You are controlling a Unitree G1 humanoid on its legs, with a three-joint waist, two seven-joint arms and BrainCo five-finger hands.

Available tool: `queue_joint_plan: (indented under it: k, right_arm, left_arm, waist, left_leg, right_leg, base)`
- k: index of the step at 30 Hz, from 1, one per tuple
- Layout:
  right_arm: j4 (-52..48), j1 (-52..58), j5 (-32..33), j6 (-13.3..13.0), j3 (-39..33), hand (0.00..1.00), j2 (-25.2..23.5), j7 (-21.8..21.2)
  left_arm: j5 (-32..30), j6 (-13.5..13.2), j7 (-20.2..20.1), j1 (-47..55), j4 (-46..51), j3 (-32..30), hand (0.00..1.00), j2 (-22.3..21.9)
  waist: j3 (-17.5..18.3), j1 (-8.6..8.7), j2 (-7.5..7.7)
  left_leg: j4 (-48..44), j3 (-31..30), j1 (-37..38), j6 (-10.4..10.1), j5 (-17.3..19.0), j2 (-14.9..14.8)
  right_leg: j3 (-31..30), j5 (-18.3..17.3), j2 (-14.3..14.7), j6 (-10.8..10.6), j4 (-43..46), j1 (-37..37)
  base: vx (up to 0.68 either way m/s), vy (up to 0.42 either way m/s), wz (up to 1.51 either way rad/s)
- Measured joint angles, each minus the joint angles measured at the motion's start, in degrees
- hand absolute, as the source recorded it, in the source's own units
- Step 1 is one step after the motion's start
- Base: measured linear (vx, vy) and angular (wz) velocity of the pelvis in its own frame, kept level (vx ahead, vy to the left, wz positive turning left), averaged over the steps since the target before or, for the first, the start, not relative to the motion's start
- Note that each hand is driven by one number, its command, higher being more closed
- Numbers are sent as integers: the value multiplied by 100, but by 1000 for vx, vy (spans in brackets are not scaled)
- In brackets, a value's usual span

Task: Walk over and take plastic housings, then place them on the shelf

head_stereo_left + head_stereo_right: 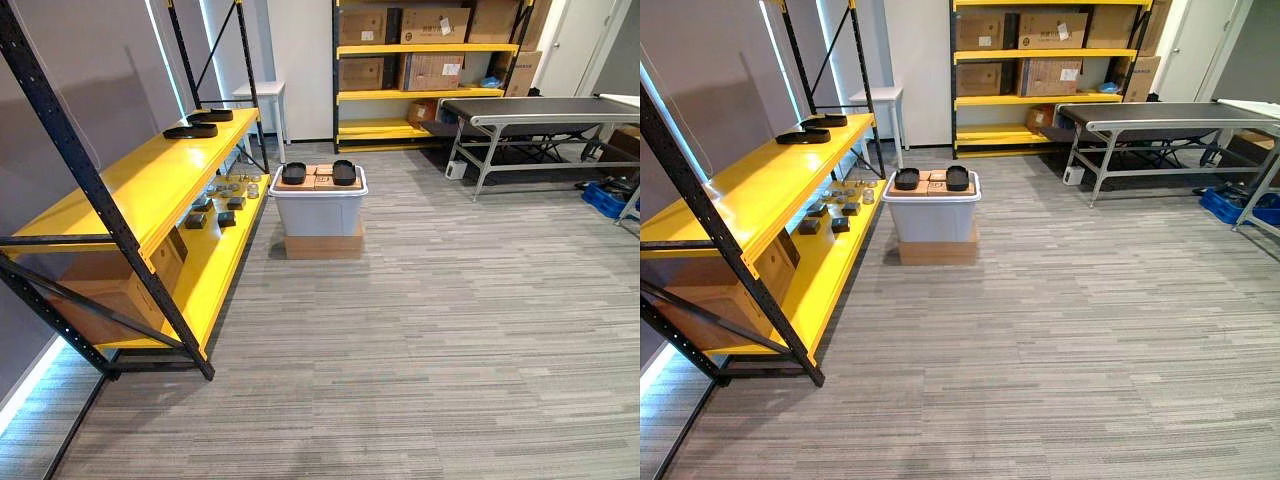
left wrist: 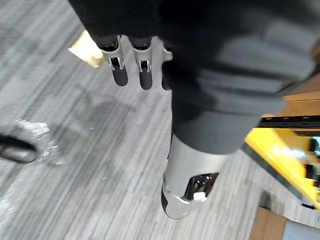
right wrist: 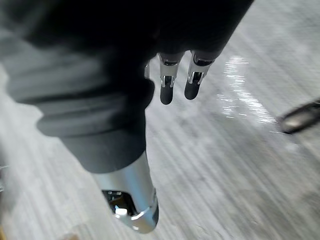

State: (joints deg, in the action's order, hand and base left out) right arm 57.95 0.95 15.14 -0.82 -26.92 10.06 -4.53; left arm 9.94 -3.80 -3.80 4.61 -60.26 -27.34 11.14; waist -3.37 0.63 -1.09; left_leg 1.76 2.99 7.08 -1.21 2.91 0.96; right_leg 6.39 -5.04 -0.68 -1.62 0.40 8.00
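Observation:
Two black plastic housings lie side by side on the cardboard lid of a pale bin some way ahead on the floor. Two more black housings rest on the far end of the upper board of the yellow shelf on my left. My left hand hangs above the carpet with straight fingers and holds nothing. My right hand hangs the same way over the floor, open and empty.
The bin stands on a cardboard box. The left shelf's lower board carries several small dark parts and a cardboard box. At the back stand a second yellow rack with boxes, a small white table and a conveyor table; a blue crate is at far right.

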Motion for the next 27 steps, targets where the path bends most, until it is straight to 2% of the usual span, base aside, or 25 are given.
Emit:
queue_joint_plan:
  k: [6, 10, 19, 27]
  right_arm:
    - [-2, -29, 35, -57, -28, 0, 75, 50]
    - [472, -126, 242, -55, -696, 0, 40, 86]
    - [921, -146, 232, -47, -1131, 0, -62, 134]
    - [1079, -149, 142, -43, -1126, 0, -192, 132]
  left_arm:
    - [10, -4, 113, 79, 24, -39, 0, -31]
    - [134, -22, 112, 76, -94, -39, 0, -183]
    - [214, -23, 92, 96, -395, 199, 0, -492]
    - [208, -20, 86, 198, -458, 483, 0, -602]
  waist:
    - [-43, -3, -1]
    - [-45, -5, -5]
    - [-52, 16, -45]
    - [-52, 62, -66]
  left_leg:
    - [2, -26, 3, -18, 12, 0]
    - [5, -96, 27, -18, 12, 6]
    - [46, -58, 126, -4, 1, 6]
    - [192, -13, 212, 37, -57, 9]
  right_leg:
    - [113, -39, -8, -64, 15, 13]
    - [222, -46, -19, -76, 16, 62]
    - [222, -48, -18, -77, 16, 134]
    - [219, -47, -17, -76, 16, 130]
  base:
    - [-6, -20, 4]
    - [-23, -25, 10]
    - [-27, -12, -2]
    - [-16, -11, -2]
